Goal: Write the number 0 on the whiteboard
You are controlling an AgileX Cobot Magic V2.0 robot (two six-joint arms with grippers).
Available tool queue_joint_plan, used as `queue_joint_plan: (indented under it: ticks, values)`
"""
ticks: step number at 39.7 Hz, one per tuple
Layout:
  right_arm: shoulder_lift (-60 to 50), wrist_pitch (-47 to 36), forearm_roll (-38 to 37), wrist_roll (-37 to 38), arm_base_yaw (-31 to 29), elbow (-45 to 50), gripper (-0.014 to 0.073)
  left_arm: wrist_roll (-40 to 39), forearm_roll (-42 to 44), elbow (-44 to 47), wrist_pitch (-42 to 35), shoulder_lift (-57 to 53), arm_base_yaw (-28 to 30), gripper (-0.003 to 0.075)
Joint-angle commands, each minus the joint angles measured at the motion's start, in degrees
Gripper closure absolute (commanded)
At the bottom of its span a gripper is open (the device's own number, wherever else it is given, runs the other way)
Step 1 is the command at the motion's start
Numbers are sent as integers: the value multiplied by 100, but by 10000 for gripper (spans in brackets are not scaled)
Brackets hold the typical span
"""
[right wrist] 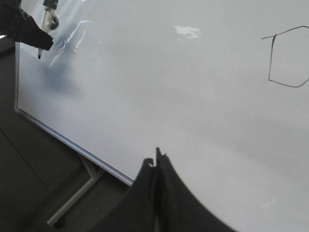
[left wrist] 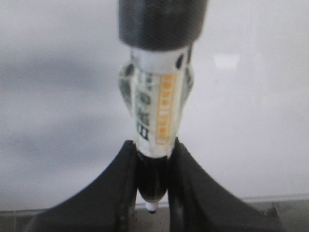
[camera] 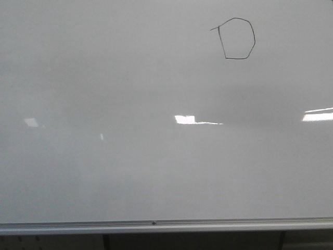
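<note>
The whiteboard (camera: 130,104) fills the front view, with a silver rail (camera: 156,225) along its lower edge. The number 0 (camera: 238,39) is a thin black angular loop with a short tail at its upper left, high on the board's right part. No gripper shows in the front view. My left gripper (left wrist: 153,143) is shut on a marker (left wrist: 157,106), whose tip points at the board. My right gripper (right wrist: 157,159) is shut and empty, in front of the board. The right wrist view shows part of the 0 (right wrist: 271,58) and the left gripper (right wrist: 41,44) far off.
Bright white light reflections (camera: 184,119) lie across the board. Below the rail the board's grey stand leg (right wrist: 77,198) and dark floor show in the right wrist view.
</note>
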Motion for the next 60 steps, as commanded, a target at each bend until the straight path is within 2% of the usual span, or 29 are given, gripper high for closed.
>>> queue_joint_plan:
  ticks: [1, 12, 23, 27, 37, 41, 50, 60]
  values:
    - [-54, -269, 142, -72, -29, -107, 662, -85, -87, -305, -608, -66, 67, 739]
    - [-54, -273, 147, -72, -29, -107, 662, -85, -87, -1216, -262, 911, 67, 739]
    - [-54, -268, 147, -72, -29, -107, 662, -85, -221, -1329, -444, 1268, 67, 733]
    - [-54, -274, 147, -72, -29, -107, 662, -85, -221, -1329, -444, 1282, 67, 658]
    - [-54, -280, 147, -72, -29, -107, 662, -85, -165, -1329, -444, 1282, 67, 355]
    - [-54, -299, 147, -72, -29, -107, 662, -85, -121, -1329, -330, 1239, 67, 272]
    - [-54, -305, 147, -72, -29, -107, 662, -85, 123, -1185, -88, 604, 67, 261]
    - [-54, -299, 147, -72, -29, -107, 662, -85, -93, -39, -523, -886, 67, 264]
